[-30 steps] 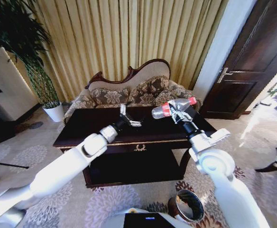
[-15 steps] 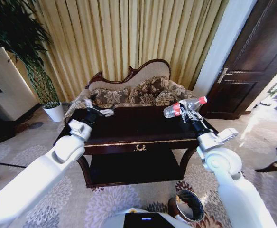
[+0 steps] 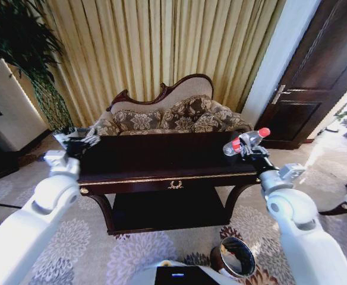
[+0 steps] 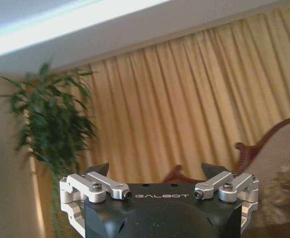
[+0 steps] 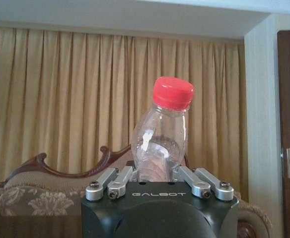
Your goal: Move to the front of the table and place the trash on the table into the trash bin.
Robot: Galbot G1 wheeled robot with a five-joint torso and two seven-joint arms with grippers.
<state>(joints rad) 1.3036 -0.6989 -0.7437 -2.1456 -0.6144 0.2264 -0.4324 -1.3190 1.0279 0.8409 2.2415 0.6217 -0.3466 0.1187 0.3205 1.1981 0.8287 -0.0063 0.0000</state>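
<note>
The large dark glossy wooden desk [image 3: 161, 157] with gold edge trim and a gold wreath emblem stands in front of the robot, its curved legs on a patterned carpet and a lower shelf beneath; behind it sits a patterned sofa [image 3: 167, 119] with a carved wooden back, against gold pleated curtains [image 3: 161, 47].

The right gripper [image 3: 249, 148] is raised above the desk's right end, its jaws closed on the clear plastic bottle [image 3: 245, 141] with a red cap and a red label; in the right wrist view the same bottle [image 5: 161, 139] rises upright out of the right gripper [image 5: 157, 174], red cap uppermost, its lower body pinched between the jaws.

The left gripper [image 3: 72, 142] hangs at the desk's left end, near the back corner, holding nothing; in the left wrist view the left gripper [image 4: 157, 173] has its jaws spread wide, with curtain, a green leafy plant [image 4: 53, 124] and part of the sofa beyond them.

The small round dark brown trash bin [image 3: 236, 256] with a shiny metal rim stands on the carpet in front of the desk, toward its right side, below the right arm and well apart from the bottle.
</note>
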